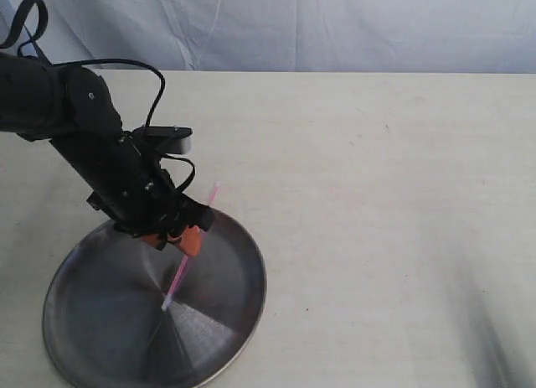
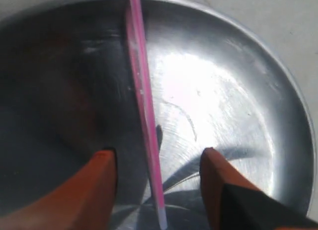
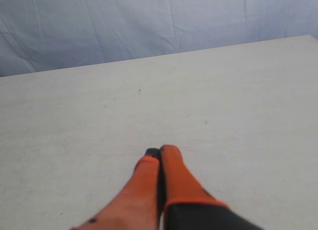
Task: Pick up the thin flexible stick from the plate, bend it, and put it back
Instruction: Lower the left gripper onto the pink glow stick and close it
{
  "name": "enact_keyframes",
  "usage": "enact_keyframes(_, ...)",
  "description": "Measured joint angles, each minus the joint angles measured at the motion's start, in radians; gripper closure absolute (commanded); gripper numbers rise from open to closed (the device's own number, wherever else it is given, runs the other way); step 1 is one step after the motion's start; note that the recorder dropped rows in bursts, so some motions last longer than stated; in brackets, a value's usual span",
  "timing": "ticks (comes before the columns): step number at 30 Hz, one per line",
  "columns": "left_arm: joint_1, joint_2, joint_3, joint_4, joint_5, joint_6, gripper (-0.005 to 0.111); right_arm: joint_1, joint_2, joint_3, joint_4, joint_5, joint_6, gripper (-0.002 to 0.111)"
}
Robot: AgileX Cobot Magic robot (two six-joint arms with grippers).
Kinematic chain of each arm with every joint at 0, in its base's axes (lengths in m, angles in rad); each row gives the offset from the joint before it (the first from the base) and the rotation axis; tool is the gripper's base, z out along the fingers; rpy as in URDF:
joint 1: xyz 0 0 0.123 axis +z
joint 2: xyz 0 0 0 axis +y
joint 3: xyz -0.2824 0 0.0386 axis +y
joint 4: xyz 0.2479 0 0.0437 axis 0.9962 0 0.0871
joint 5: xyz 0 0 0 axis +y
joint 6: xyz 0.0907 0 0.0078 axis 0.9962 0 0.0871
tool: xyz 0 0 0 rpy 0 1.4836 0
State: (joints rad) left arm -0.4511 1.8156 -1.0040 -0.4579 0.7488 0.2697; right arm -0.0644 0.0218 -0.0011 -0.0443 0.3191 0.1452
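Observation:
The thin flexible stick (image 1: pixel 178 275) is a pink rod with pale tips. It stands slanted, its lower tip resting near the middle of the steel plate (image 1: pixel 100 321) and its upper end reaching past the plate's far rim. My left gripper (image 1: pixel 180 237) hovers over the plate, open, its orange fingers either side of the stick without touching it. In the left wrist view the stick (image 2: pixel 141 76) runs between the spread fingers (image 2: pixel 102 180) of the left gripper (image 2: pixel 158 154) above the shiny plate (image 2: pixel 228 106). My right gripper (image 3: pixel 161 151) is shut and empty over bare table.
The plate sits at the front left of a pale table (image 1: pixel 377 195). A light cloth backdrop (image 1: pixel 293 28) hangs behind the table's far edge. The left arm's black body and cables (image 1: pixel 75 111) lean in from the left.

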Motion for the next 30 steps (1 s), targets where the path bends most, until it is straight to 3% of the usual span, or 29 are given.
enact_keyframes(10,-0.058,0.007,0.000,0.066,-0.019,-0.073,0.058,0.000,0.000,0.000,0.000,0.000,0.000,0.109)
enact_keyframes(23,-0.063,0.080,-0.006,0.079,0.001,-0.103,0.058,0.000,0.000,0.000,0.000,0.000,0.000,0.109)
enact_keyframes(26,-0.063,0.081,-0.008,0.083,0.003,-0.108,0.064,0.000,0.000,0.000,0.000,0.000,0.000,0.109)
enact_keyframes(30,-0.063,0.084,-0.008,0.094,0.003,-0.117,0.081,0.000,0.000,0.000,0.000,0.000,0.000,0.109)
